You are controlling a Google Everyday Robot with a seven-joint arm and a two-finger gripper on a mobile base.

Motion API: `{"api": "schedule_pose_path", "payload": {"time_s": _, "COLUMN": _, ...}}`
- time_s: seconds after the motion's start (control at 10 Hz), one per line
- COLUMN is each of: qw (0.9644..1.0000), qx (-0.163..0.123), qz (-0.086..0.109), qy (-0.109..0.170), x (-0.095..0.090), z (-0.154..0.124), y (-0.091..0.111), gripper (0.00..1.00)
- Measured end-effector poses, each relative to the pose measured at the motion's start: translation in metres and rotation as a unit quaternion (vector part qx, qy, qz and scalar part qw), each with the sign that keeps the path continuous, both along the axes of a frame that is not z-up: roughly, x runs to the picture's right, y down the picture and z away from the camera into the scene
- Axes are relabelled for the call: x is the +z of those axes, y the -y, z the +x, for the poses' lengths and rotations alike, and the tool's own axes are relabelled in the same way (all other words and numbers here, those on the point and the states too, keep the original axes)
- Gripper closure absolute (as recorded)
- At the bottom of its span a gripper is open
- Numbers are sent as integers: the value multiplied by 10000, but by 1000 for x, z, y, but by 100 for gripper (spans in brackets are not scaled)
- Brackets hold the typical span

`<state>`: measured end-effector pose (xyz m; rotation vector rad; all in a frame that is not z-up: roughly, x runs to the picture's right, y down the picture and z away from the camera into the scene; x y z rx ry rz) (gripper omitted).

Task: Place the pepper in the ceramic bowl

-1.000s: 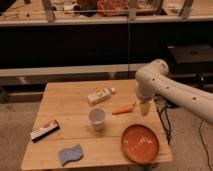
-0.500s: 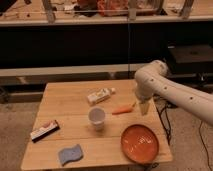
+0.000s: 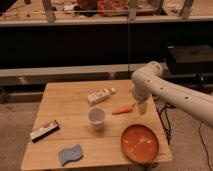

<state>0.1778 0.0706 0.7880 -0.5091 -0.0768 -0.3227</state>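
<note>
The pepper (image 3: 121,110), slim and orange, lies on the wooden table (image 3: 70,115) right of centre. The ceramic bowl (image 3: 140,143), a wide orange-red dish, sits at the table's front right corner and holds nothing. My gripper (image 3: 141,106) hangs from the white arm at the table's right side, just right of the pepper's end and behind the bowl.
A small translucent white cup (image 3: 96,118) stands left of the pepper. A white and tan carton (image 3: 100,95) lies behind it. A dark flat packet (image 3: 45,131) lies at the left edge and a blue sponge (image 3: 70,154) at the front left. Dark shelving runs behind the table.
</note>
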Motion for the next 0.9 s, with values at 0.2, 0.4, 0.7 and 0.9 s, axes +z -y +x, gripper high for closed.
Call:
{"api": "schedule_pose_path", "payload": {"time_s": 0.2, "qw": 9998, "qx": -168, "qz": -27, "qy": 145, "x": 5, "z": -6, "y": -2, "gripper": 20}}
{"api": "schedule_pose_path", "payload": {"time_s": 0.4, "qw": 9992, "qx": -318, "qz": -44, "qy": 253, "x": 9, "z": -8, "y": -3, "gripper": 20}}
{"api": "schedule_pose_path", "payload": {"time_s": 0.7, "qw": 9976, "qx": -538, "qz": -70, "qy": 425, "x": 16, "z": -13, "y": -6, "gripper": 20}}
{"api": "schedule_pose_path", "payload": {"time_s": 0.9, "qw": 9967, "qx": -628, "qz": -99, "qy": 509, "x": 21, "z": -17, "y": -8, "gripper": 20}}
